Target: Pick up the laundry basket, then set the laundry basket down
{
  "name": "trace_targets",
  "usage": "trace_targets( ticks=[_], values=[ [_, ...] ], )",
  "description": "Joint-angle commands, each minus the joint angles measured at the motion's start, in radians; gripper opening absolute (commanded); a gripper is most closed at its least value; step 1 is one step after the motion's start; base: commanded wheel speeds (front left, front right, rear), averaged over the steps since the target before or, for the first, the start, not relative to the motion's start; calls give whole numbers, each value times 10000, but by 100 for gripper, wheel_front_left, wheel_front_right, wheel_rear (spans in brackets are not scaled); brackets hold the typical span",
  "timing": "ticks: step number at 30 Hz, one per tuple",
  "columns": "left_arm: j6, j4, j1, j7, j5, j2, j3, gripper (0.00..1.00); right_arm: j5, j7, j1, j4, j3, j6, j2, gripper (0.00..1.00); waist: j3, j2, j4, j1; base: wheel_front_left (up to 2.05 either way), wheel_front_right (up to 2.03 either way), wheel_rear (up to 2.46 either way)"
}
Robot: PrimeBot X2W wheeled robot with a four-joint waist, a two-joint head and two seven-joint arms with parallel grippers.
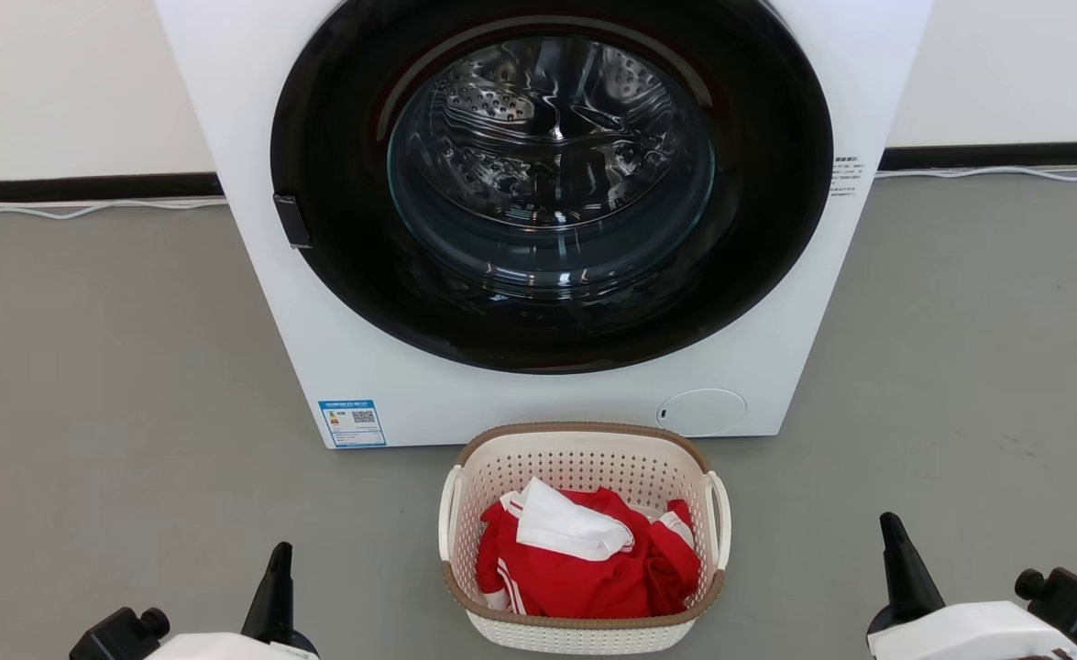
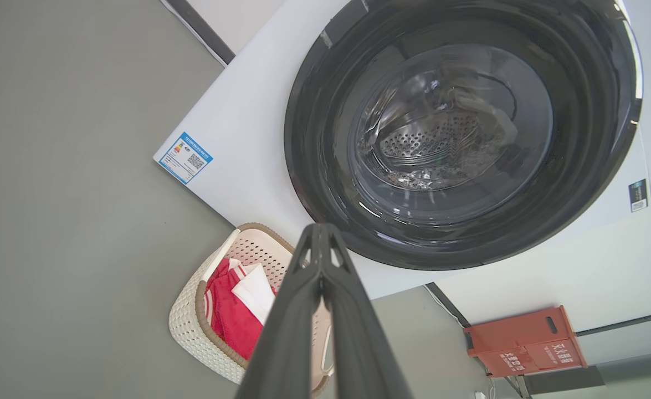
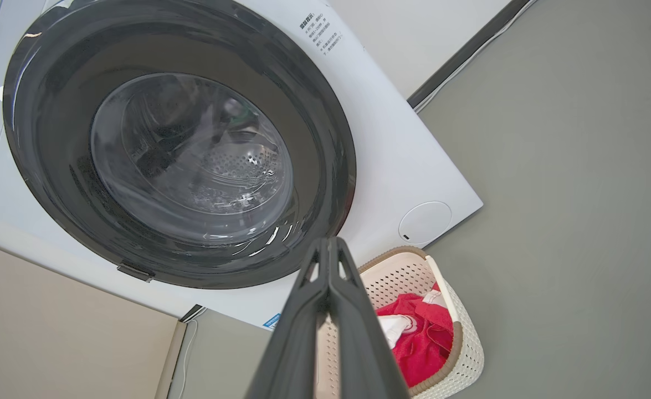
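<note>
Head view: the laundry basket (image 1: pixel 584 639) stands upright on the grey floor (image 1: pixel 89 367), just in front of the white washing machine (image 1: pixel 547 403), mouth upward. Its long axis appears to run from left to right. One long side faces the closed dark glass door (image 1: pixel 552 156), and the white loop handles (image 1: pixel 447 513) sit on the left and right sides. Body: cream perforated plastic, rounded-rectangular, with a brown woven-look rim (image 1: pixel 584 623). Inside lies a crumpled red garment (image 1: pixel 584 577) with white stripes, under a white cloth (image 1: pixel 561 527). The left gripper (image 1: pixel 280 568) and right gripper (image 1: pixel 895 541) flank the basket, clear of it — both have fingers pressed together, holding nothing.
</note>
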Motion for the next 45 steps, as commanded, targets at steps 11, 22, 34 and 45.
trace_targets(
  ticks=[11, 22, 34, 45],
  values=[
    [-182, -349, -691, 347, -1247, 69, 362, 0, 1530, 362, -643, -469, -31, 42, -40, 0, 47, -1, 34, 0, 0, 0, 0],
    [-282, -397, -833, 671, -2337, 67, 509, 0, 2874, 678, -719, -599, -132, 48, -38, 0, 94, -1, 68, 0, 0, 0, 0],
    [-382, -445, -974, 993, -3421, 65, 655, 0, 4211, 992, -793, -728, -232, 55, -36, 0, 140, -1, 101, 0, 0, 0, 0],
    [-482, -493, -1117, 1316, -4512, 63, 802, 0, 5555, 1308, -869, -858, -333, 61, -35, 0, 187, -1, 134, 0, 0, 0, 0]
  ],
)
